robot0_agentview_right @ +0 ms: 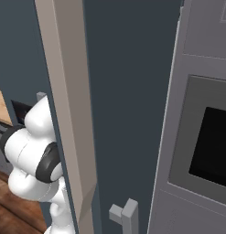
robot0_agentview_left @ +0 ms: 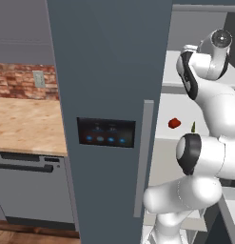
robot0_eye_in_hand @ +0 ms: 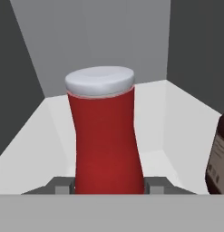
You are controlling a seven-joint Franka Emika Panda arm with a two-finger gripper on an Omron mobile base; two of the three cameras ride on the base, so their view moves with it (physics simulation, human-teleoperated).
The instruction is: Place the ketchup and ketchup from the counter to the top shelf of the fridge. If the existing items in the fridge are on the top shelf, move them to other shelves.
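A bright red ketchup bottle (robot0_eye_in_hand: 106, 136) with a white cap stands upright between my fingertips in the hand view. My gripper (robot0_eye_in_hand: 108, 188) is shut on its lower body, one grey fingertip (robot0_eye_in_hand: 61, 188) on each side. Around it are the white floor (robot0_eye_in_hand: 45, 136) and walls of a shelf inside the fridge. The second ketchup (robot0_eye_in_hand: 219, 158), dark brownish-red, stands on that floor at the right edge, partly cut off. In the left base view my arm reaches high into the open fridge (robot0_agentview_left: 109, 95). One shelf lower lie a small red lump (robot0_agentview_left: 174, 123) and a tiny dark-green thing (robot0_agentview_left: 193, 126).
The slate-grey fridge door with its lit panel (robot0_agentview_left: 106, 132) and long handle (robot0_agentview_left: 143, 157) stands close on the arm's left. The tan counter (robot0_agentview_left: 24, 124) lies far left before a brick wall. A grey built-in oven front (robot0_agentview_right: 201, 137) stands to the right.
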